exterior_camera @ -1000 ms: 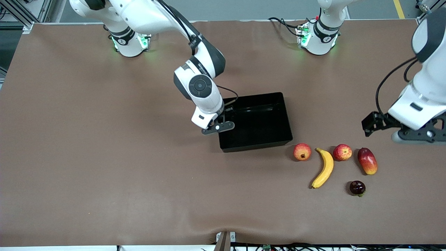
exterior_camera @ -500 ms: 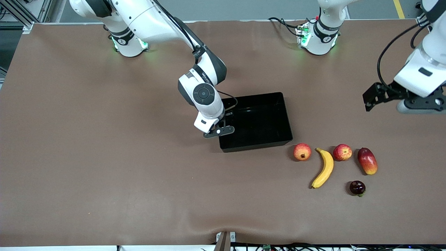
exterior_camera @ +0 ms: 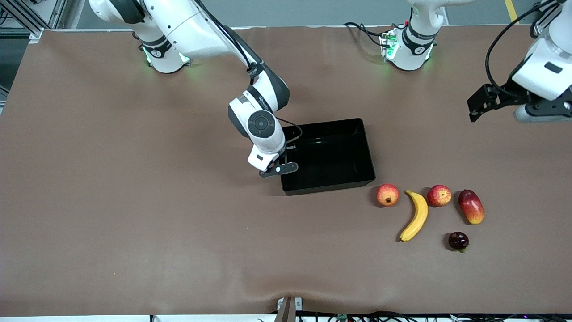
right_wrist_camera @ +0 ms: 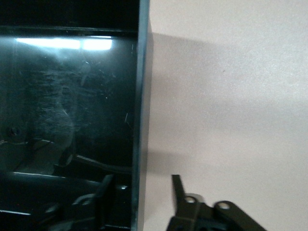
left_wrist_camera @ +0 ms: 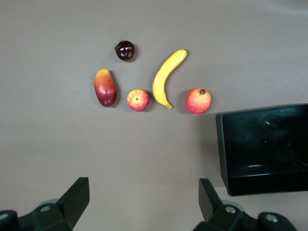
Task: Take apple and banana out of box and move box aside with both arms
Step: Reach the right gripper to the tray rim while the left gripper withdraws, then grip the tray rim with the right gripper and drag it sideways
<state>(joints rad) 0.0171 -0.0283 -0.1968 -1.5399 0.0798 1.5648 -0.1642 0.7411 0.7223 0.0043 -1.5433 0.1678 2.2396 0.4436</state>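
Observation:
The black box (exterior_camera: 330,185) sits mid-table. My right gripper (exterior_camera: 280,168) is closing and straddles the box's wall at the right arm's end; in the right wrist view the gripper (right_wrist_camera: 139,185) has one finger inside the box (right_wrist_camera: 142,86) and one outside. The yellow banana (exterior_camera: 415,215) and the streaked apple (exterior_camera: 439,195) lie on the table nearer the front camera than the box, toward the left arm's end. My left gripper (exterior_camera: 536,112) is open and empty, high over the table's left-arm end. Its wrist view (left_wrist_camera: 143,190) shows the banana (left_wrist_camera: 166,77), apple (left_wrist_camera: 138,99) and box (left_wrist_camera: 224,144).
A red-orange fruit with a dark crown (exterior_camera: 387,195) lies beside the banana. An oblong mango (exterior_camera: 471,206) lies beside the apple. A small dark round fruit (exterior_camera: 458,240) lies nearest the front camera. Brown cloth covers the table.
My left gripper has risen and drawn back toward the robot bases, away from the fruits. My right gripper has come down at the box wall and begun to close. The fruits and box have not moved.

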